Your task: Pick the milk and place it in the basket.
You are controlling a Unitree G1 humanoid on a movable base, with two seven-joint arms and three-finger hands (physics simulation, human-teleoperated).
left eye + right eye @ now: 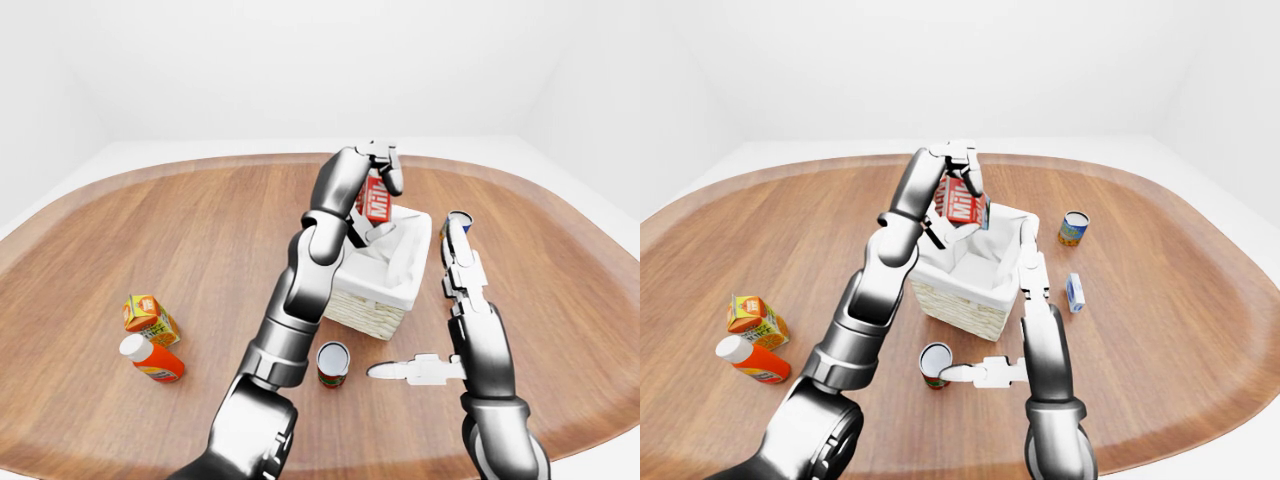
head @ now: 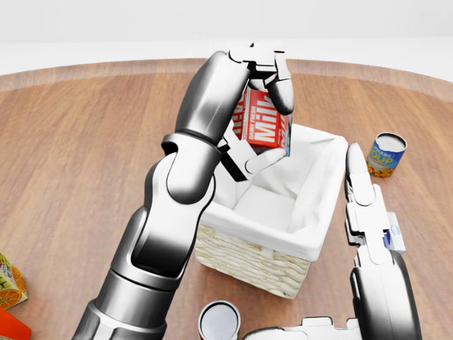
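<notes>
The milk (image 2: 263,126), a red carton with white lettering, hangs tilted in the air over the upper-left corner of the basket (image 2: 244,261). My left hand (image 2: 273,130) is shut on it, with fingers over its top and the thumb under its lower edge. The basket is wicker with a white cloth liner, and its inside looks empty. Just right of the basket my right hand (image 2: 358,190) stands open with its fingers stretched flat toward the top of the head view, holding nothing.
A soup can (image 2: 386,154) stands at the right and a small blue-white box (image 2: 393,238) lies by my right hand's fingers. Another can (image 2: 218,322) stands below the basket. At the far left are an orange juice carton (image 1: 752,315) and an orange bottle (image 1: 750,362).
</notes>
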